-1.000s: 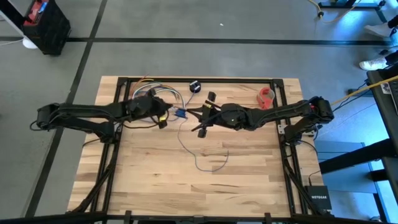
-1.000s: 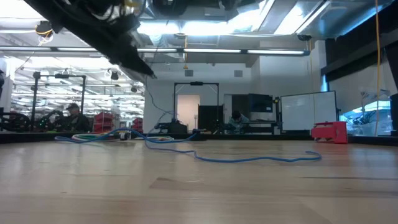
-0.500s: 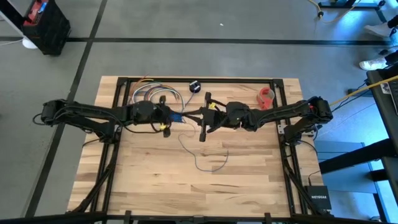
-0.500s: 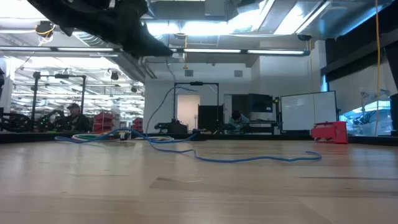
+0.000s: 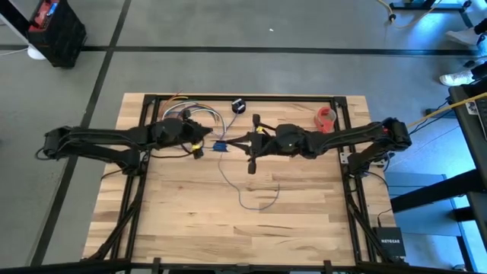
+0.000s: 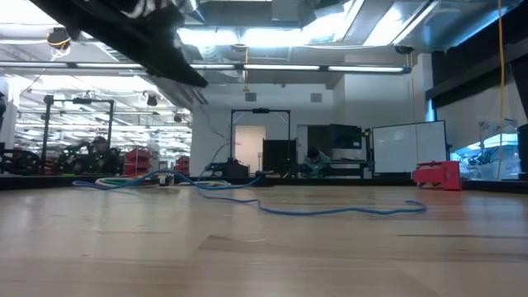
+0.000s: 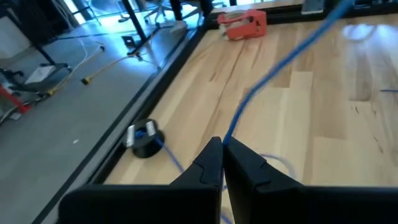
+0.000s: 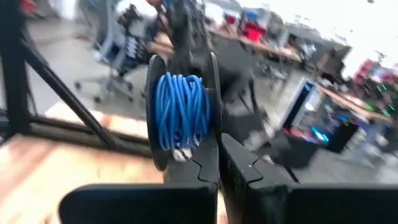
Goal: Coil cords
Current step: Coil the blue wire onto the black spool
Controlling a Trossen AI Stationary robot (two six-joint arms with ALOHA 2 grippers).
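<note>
The cord is thin and blue. Part of it is wound on a black spool (image 8: 183, 112), seen in the high view (image 5: 219, 144) between the two grippers above the table's middle. My right gripper (image 5: 232, 144) is shut on that spool. My left gripper (image 7: 222, 144), just left of it, is shut on a strand. The slack cord (image 5: 255, 199) lies in loops on the wood, also in the low view (image 6: 330, 210). A small black puck (image 5: 238, 105) lies at the far edge with a blue strand leading from it. My left gripper pinches a single strand of the cord (image 7: 227, 132) between its two fingertips, coming from the table's left and slanting down. From the fingers the strand runs off in a straight line, clear of the table. My right gripper pinches the rim of one flange of the spool (image 8: 214, 140) between its fingers, reaching level from the table's right. The spool stands on edge, lifted clear of the table, with the wound cord (image 8: 180, 109) beside the fingers.
A bundle of thicker multicoloured cables (image 5: 192, 114) lies at the far left, behind my left gripper. A red object (image 5: 326, 118) sits at the far right. A black frame (image 5: 251, 97) runs along the table's edges. The near half of the table holds only the cord's loops.
My left gripper went toward the right gripper, then drew back toward the table's left, staying shut on the strand. My right gripper has turned a little at the wrist with the spool and stayed in place. The loops on the table have not shifted.
</note>
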